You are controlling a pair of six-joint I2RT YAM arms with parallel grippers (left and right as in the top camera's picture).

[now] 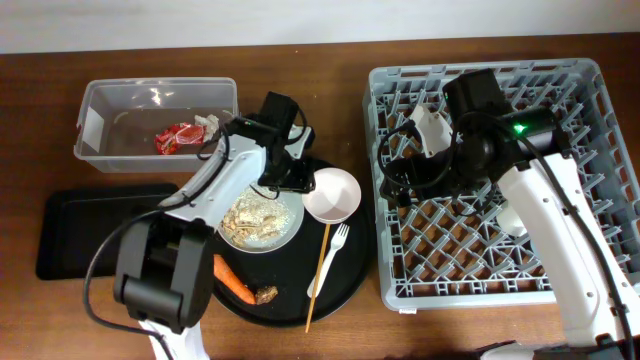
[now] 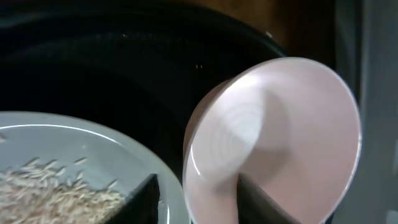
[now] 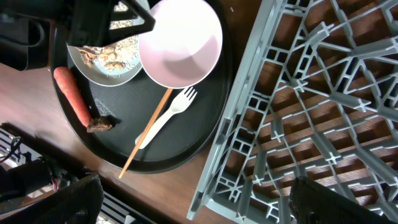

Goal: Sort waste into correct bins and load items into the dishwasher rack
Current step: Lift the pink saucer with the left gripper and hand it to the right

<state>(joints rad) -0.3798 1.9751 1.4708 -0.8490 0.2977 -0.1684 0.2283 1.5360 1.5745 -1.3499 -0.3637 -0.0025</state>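
To take the pink bowl (image 1: 333, 193) by its wall, straddling its rim with the left gripper (image 2: 198, 194): 1 finger inside, 1 outside in the gap toward the plate (image 1: 287, 232), jaws apart, not clamped on anything. Found upright on the round black tray (image 1: 350, 280), right beside the plate; touching or not, cannot tell. Probably picked first as the 1 empty dish there, needing no scraping. Holding the right gripper (image 3: 196, 190) spread wide, nothing between its fingers, over the left edge of the dishwasher rack (image 1: 470, 288), likely to stay clear of the other arm yet close to the loading spot. No racking the plate yet: rice crumbs (image 1: 250, 215) heaped on it. Alongside on that tray: white fork (image 1: 335, 248), chopstick (image 1: 312, 300), carrot (image 1: 232, 280), brown lump (image 1: 266, 294). Lying in the clear tub (image 1: 160, 85): red wrapper (image 1: 178, 136) and white paper (image 1: 212, 122). Set at the far left: shallow black tray (image 1: 80, 235). Next, as a judgement: close gently, lift straight up, avoid nudging the plate and spilling crumbs.
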